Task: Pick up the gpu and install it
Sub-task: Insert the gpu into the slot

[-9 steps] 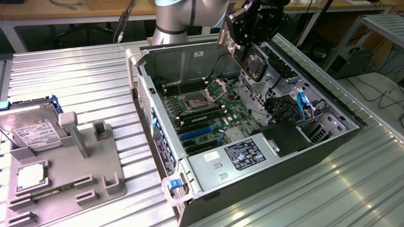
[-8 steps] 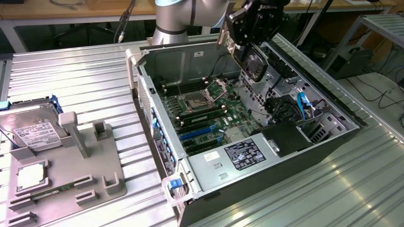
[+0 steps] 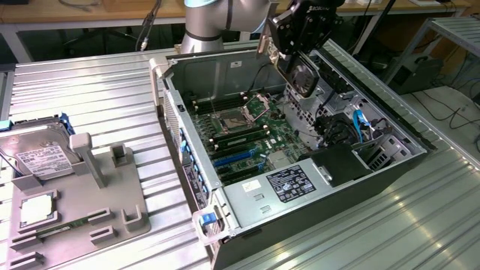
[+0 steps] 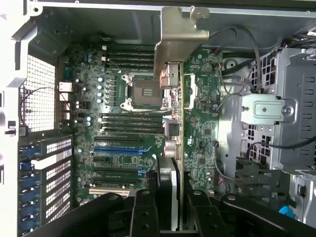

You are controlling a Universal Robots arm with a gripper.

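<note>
**Card clamped over the open case**

Closest to the wrist camera are the black fingers of the gripper, one on each side of the gpu, pressed against its two faces. The card is seen edge-on there, its green circuit board running away from the lens and its silver bracket at the far end. Beyond it lie the motherboard and the empty processor socket.

In the exterior view the arm stands as a grey column at the upper middle of the frame, behind the computer case. Its wrist reaches toward the exterior view's right and turns the gripper downward. The gpu hangs upright from the clenched jaws, round fan showing, over the far end of the case. It is held in the air, well apart from the blue slots on the motherboard below.

The case lies on its side in the centre of the frame, with the labelled power supply at its near end.

At the lower left a grey fixture rests on the ribbed metal table. It carries a hard drive and a small square processor chip.
</note>
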